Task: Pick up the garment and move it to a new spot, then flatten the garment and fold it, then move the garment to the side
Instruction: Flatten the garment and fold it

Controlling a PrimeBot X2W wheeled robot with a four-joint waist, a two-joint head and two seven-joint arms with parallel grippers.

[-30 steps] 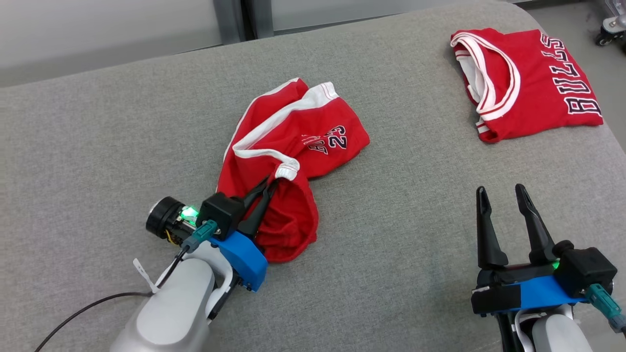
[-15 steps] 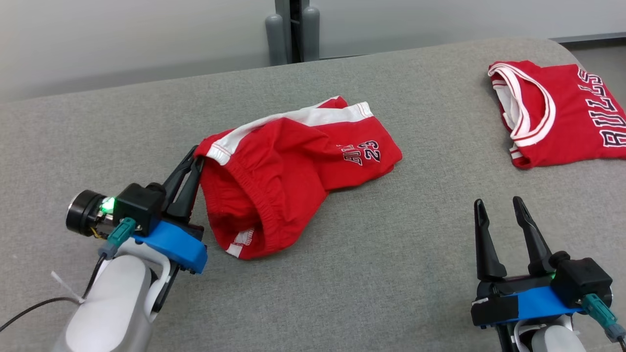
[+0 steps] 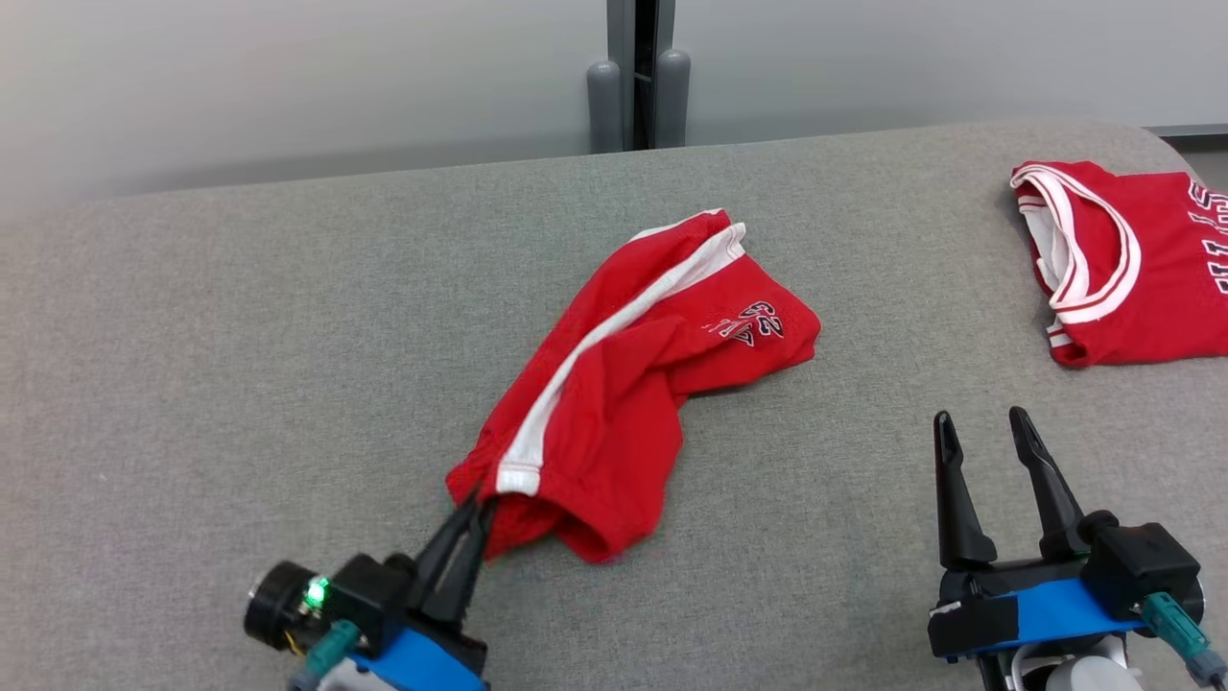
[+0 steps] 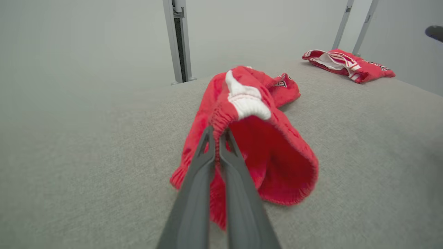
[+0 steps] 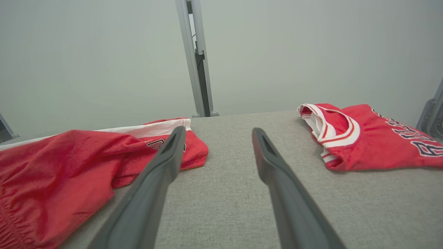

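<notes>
Near the front edge of the grey fabric tabletop (image 3: 240, 336), the left gripper (image 3: 477, 504) pinches the waistband of the crumpled red white-striped shorts (image 3: 624, 384), which trail toward the tabletop's middle. The right gripper (image 3: 981, 422) is spread and empty near the front-right corner. A folded red jersey (image 3: 1142, 278) lies at the right edge.

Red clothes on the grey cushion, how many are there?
2. The shorts lie in the middle, waistband pinched in the left tool; the folded jersey lies at the far right, apart from them.
</notes>
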